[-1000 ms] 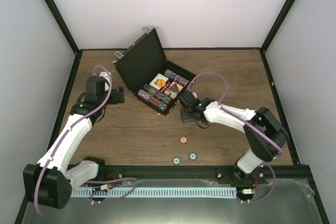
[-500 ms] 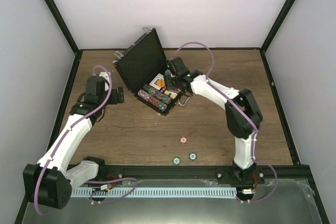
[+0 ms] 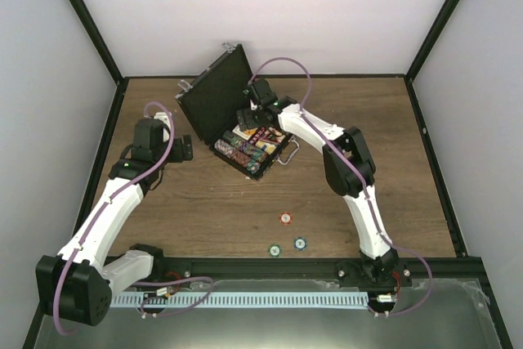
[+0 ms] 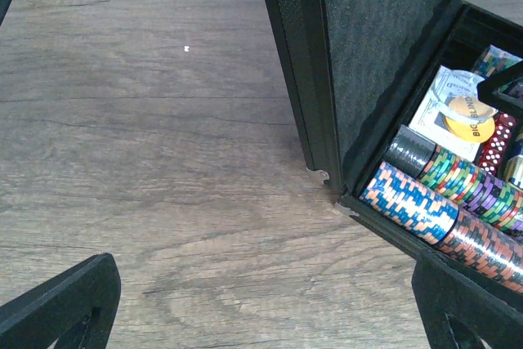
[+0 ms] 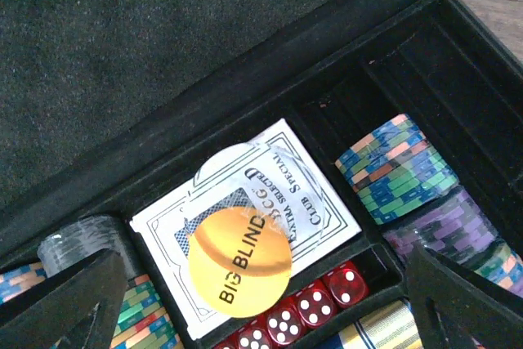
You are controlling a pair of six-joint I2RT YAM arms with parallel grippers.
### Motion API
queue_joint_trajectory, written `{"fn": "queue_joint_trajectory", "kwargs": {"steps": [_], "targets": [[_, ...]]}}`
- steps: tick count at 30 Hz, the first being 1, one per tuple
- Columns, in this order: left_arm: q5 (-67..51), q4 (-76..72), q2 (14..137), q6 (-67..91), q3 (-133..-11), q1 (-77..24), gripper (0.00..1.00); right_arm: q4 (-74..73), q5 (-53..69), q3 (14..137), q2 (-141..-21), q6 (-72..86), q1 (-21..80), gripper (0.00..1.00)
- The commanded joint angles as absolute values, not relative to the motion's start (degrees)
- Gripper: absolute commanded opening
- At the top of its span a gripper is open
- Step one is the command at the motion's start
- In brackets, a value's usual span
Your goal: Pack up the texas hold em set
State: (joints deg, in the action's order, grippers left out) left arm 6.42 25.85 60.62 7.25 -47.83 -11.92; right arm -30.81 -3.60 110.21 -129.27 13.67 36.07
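— Left of the open briefcase (image 3: pixel 214 100) on the surface (image 3: pixel 204 202), any change?
— None: the left tool (image 3: pixel 183 148) stays spread wide, empty. The right tool (image 3: pixel 252 117) has swung over the briefcase, now spread wide too, holding nothing.
— Writing?
— "BIG BLIND" on the orange button (image 5: pixel 239 261), atop a "CLUB SPECIAL" deck (image 5: pixel 306 202).

Looks like a robotics lab test cell: plain white panels (image 3: pixel 286 14) boxed in by black frame posts (image 3: pixel 86 18), wood-grain tabletop (image 3: pixel 204 210), left arm (image 3: pixel 106 214) and right arm (image 3: pixel 362 202) bolted to a black rail (image 3: pixel 270 266), slotted cable duct (image 3: pixel 261 300) along the near edge.
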Motion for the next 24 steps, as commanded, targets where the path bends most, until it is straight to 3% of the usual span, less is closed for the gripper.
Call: {"fn": "queue_joint_trajectory", "kwargs": {"steps": [1, 16, 24], "targets": [[6.6, 25.5, 59.9, 7.1, -47.7, -12.0, 1.00, -31.8, -4.5, 108.1, -124.8, 13.1, 35.7, 0.96], [5.7, 25.6, 59.2, 7.3, -47.6, -12.0, 1.00, -25.6, -0.5, 55.1, -86.1, 23.4, 37.0, 0.94], [6.5, 25.8, 59.1, 7.4, -47.5, -11.9, 1.00, -29.9, 4.4, 44.8, -75.1, 31.1, 47.2, 0.83]]}}
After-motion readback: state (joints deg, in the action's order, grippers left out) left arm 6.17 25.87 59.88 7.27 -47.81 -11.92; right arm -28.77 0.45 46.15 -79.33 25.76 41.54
